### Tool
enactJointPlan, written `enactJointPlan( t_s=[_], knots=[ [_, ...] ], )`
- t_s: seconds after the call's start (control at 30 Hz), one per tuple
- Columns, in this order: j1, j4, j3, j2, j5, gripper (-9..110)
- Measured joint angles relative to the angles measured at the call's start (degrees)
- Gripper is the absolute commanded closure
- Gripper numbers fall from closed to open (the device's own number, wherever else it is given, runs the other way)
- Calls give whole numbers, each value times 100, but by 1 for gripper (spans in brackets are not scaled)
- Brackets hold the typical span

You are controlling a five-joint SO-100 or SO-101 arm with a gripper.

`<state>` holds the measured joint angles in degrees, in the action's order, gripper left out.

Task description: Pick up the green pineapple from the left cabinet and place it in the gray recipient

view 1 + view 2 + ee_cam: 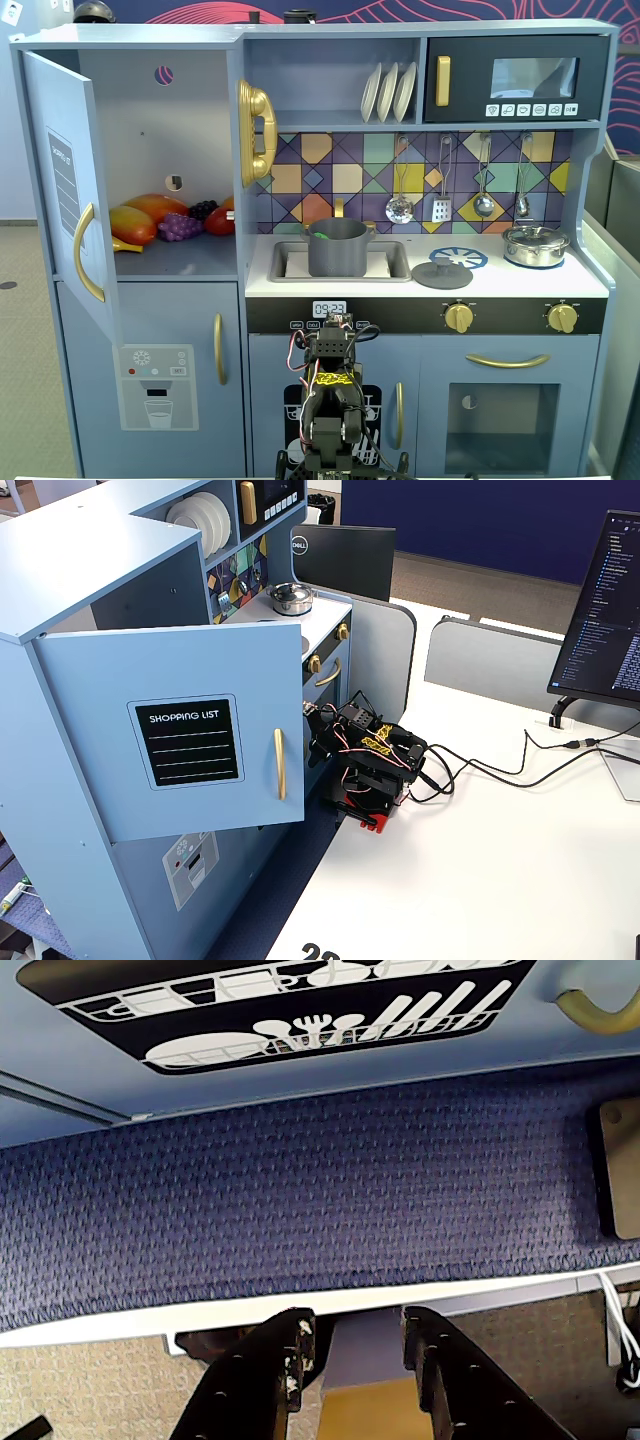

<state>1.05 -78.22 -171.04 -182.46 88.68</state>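
The left cabinet [140,130] stands with its blue door [62,190] swung open; the door also shows in a fixed view [180,730]. On its shelf lie toy fruits, among them a purple grape bunch [180,227]. The gray pot [337,252] stands in the sink basin. A small bright-green thing, the green pineapple [322,236], peeks over its rim inside it. My arm [330,385] is folded low in front of the kitchen. In the wrist view my gripper [357,1322] is open and empty and faces the blue carpet and the kitchen's lower front.
A flat gray lid [441,274] and a silver lidded pot [535,245] sit on the counter right of the sink. Utensils hang above them. In a fixed view, a white desk [480,880] with cables and a monitor [600,600] lies behind the arm.
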Motion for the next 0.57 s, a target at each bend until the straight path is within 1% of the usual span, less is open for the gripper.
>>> enactJointPlan(
  t_s=[0.57],
  knots=[
    [0, 0, 0, 0, -9, 97]
  ],
)
